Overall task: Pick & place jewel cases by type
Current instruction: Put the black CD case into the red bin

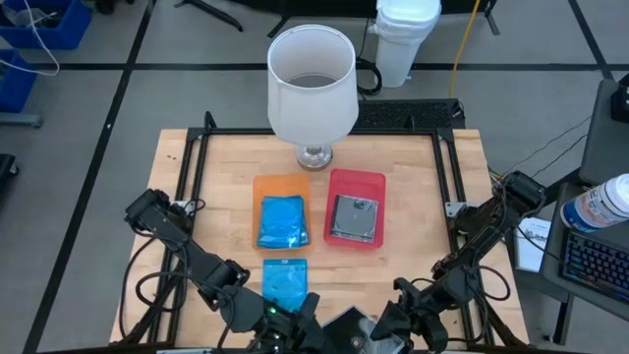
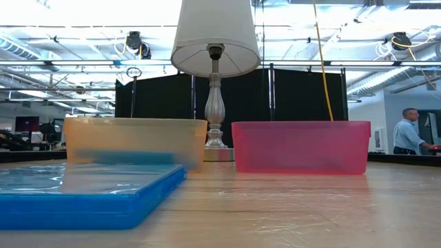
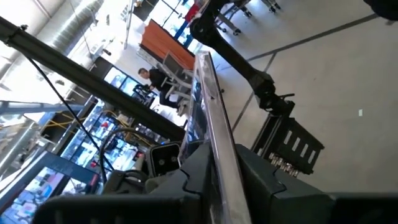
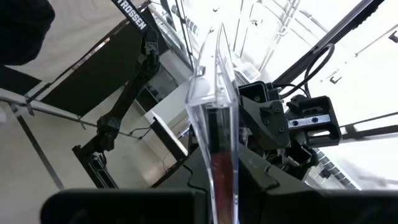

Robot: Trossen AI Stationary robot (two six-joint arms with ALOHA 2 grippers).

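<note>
- a clear case point(image 4: 214, 93) stands on edge between the fingers of the right gripper point(image 4: 221, 171), which are clamped on its lower part; the right wrist view looks along its thin edge, with something dark and red inside.
- the left wrist view shows the same kind of thin clear edge point(image 3: 214, 118) in the left gripper point(image 3: 217, 180), its fingers still part open around it.
- from above, both grippers sit at the table's near edge, left point(image 1: 285, 329) and right point(image 1: 398, 320) close together, with a mostly dark flat piece between them.
- a blue case point(image 1: 285, 280) lies flat on the table point(image 1: 413, 197) near that edge, just ahead of the left gripper; it fills the near left of the low view point(image 2: 83, 193).
- blue cases point(image 1: 283, 220) lie in the orange tray point(image 1: 261, 187).
- a grey case point(image 1: 355, 218) lies in the red tray point(image 1: 356, 179), just beside the orange one.
- a white-shaded lamp point(image 1: 312, 84) stands behind both trays.
- a person point(image 2: 408, 132) stands far off in the room.
</note>
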